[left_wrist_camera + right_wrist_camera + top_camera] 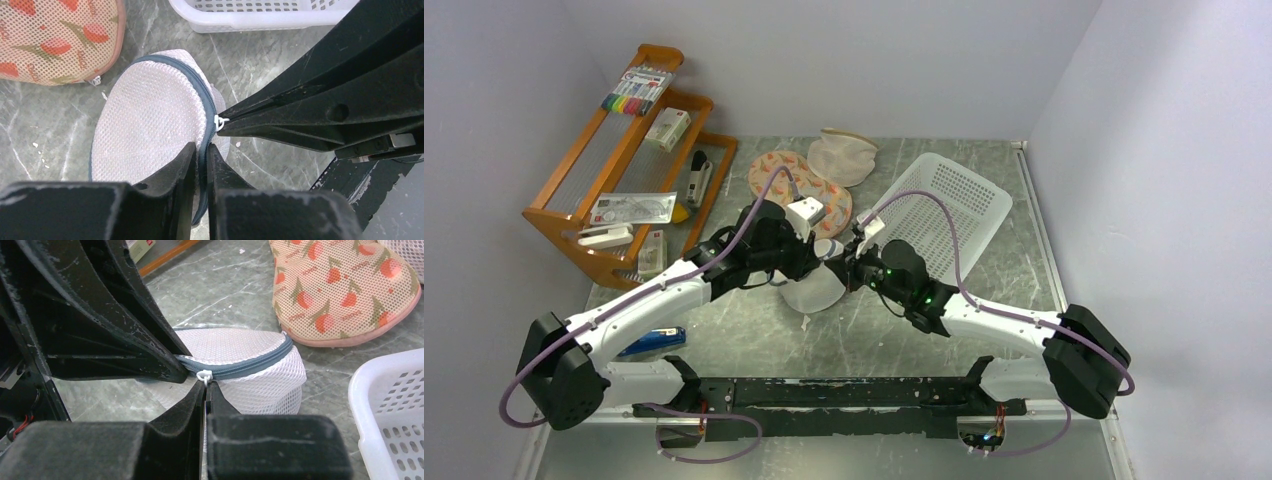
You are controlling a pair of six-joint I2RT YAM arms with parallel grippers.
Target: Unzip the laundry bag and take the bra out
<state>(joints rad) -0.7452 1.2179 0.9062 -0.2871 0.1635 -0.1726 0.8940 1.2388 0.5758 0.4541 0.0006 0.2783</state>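
Note:
The laundry bag [816,288] is a white mesh dome with a dark zip rim, held up above mid-table between both arms. In the left wrist view the laundry bag [150,125] fills the middle, and my left gripper [201,148] is shut on its zip rim. In the right wrist view my right gripper [206,386] is shut on the white zip pull [203,375] of the laundry bag [250,375]. The pull also shows in the left wrist view [219,121], at the tip of the right fingers. In the top view the left gripper [812,262] and right gripper [849,270] meet over the bag. The zip looks closed. The bra is hidden.
An orange floral pouch [799,185] lies just behind the bag, a beige mesh pouch [844,155] behind that. A white plastic basket [949,210] lies tilted at the right. A wooden rack [629,160] with stationery stands at the back left. A blue object [654,343] lies near the left arm.

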